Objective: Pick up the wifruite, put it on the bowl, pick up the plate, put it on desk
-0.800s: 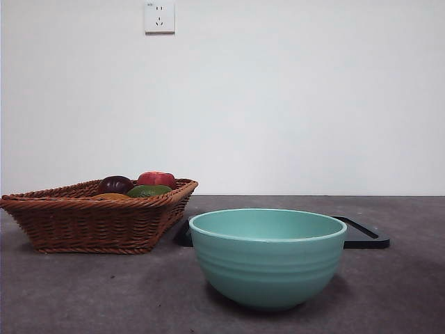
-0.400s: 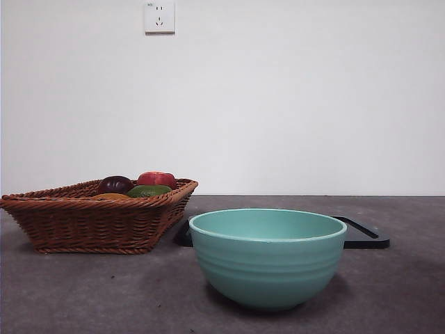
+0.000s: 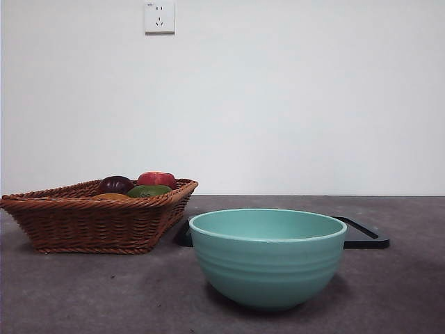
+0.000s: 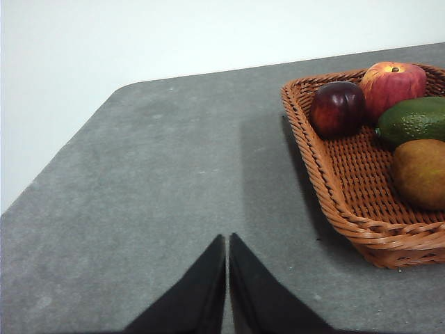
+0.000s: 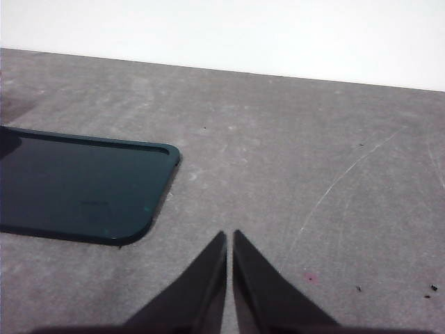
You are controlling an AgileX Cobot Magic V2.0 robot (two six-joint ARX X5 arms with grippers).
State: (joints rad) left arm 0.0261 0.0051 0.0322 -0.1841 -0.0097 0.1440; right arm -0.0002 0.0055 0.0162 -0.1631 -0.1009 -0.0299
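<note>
Wifruite [image 4: 420, 173], oval, dull golden-brown, in wicker basket [image 3: 90, 223] at frame left. Ridged teal bowl [image 3: 268, 259] centre foreground on mottled grey desk [image 3: 403, 292]. Left gripper [image 4: 227, 240], right gripper [image 5: 229, 236]: jaws pressed together, nothing held.

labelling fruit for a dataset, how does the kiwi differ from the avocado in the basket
The kiwi has dull golden-brown, matte skin; the avocado is dark green and pebbly. The kiwi is a plump oval, the avocado longer with a tapered end. Both lie touching in the basket, and neither gripper is near them.
</note>
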